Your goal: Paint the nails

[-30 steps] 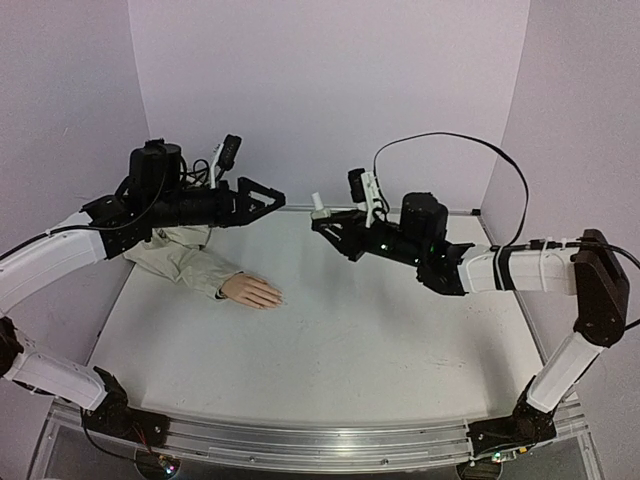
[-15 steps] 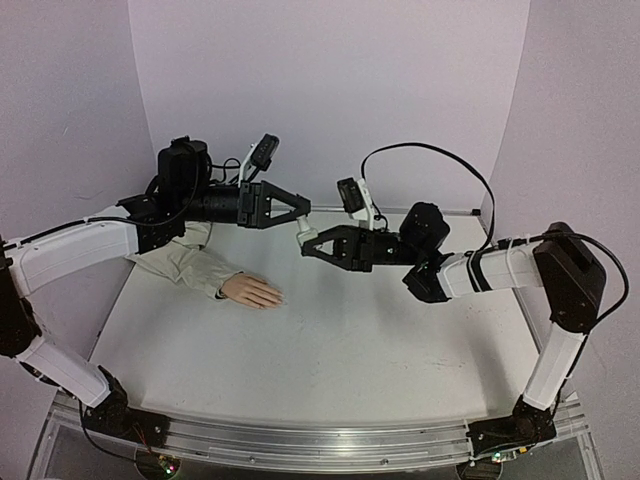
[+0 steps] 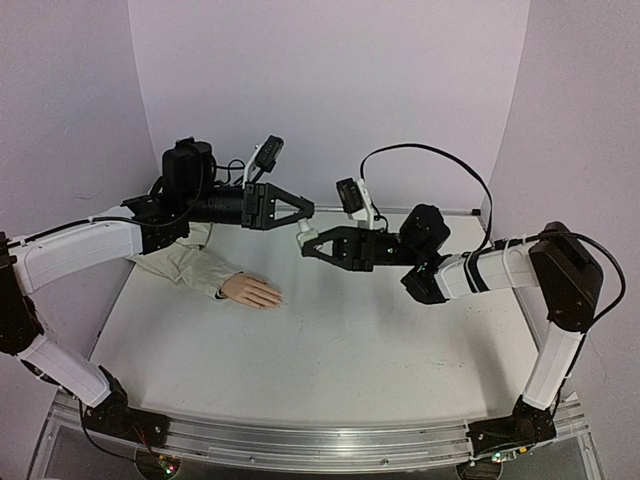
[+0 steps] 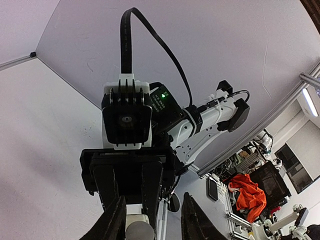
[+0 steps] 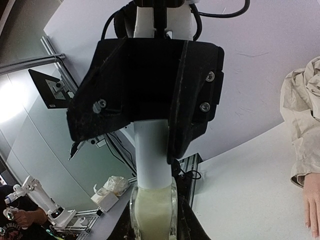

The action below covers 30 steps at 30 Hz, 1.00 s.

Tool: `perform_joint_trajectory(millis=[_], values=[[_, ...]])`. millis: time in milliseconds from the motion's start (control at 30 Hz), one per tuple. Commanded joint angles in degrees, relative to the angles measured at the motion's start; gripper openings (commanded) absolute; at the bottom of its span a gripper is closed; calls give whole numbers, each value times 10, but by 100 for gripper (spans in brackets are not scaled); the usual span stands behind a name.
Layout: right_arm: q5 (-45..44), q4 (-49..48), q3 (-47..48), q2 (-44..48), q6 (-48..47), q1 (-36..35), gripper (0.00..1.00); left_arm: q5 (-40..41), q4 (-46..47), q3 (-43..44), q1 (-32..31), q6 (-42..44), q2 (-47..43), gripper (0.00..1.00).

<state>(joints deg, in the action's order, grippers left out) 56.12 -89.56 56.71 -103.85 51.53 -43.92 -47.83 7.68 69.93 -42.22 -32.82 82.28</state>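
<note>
Mannequin hand (image 3: 252,291) lies flat on worktop (image 3: 350,340), with its beige sleeve (image 3: 185,260) trailing behind. The nails (image 3: 277,297) are at its fingertips, too small to read. Raised beyond the hand, right claw (image 3: 306,244) pinches small white bottle (image 5: 152,212). Left claw (image 3: 308,212) straddles the bottle's cap (image 5: 150,150); cannot tell whether it pinches.

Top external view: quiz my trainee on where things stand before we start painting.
1. True or false: the right gripper holds the white bottle off the table.
2. The mannequin hand lies: A) hanging in mid-air B) on the table, near the left arm C) atop the bottle.
3. Complete: the fingers of the left gripper sit either side of the bottle's ____.
Key: 1 true; 2 B; 3 cap.
</note>
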Motion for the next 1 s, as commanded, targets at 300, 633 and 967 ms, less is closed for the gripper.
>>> perform_joint_trajectory(millis=[300,633,967], values=[[-57,-104,7,27,-8,7,0,1,-14,36,-8,46,2,15],[-370,263,24,109,-295,-4,0,191,-173,83,-11,95,7,0],[-910,388,129,41,-546,-134,0,417,-333,195,-16,16,59,0]])
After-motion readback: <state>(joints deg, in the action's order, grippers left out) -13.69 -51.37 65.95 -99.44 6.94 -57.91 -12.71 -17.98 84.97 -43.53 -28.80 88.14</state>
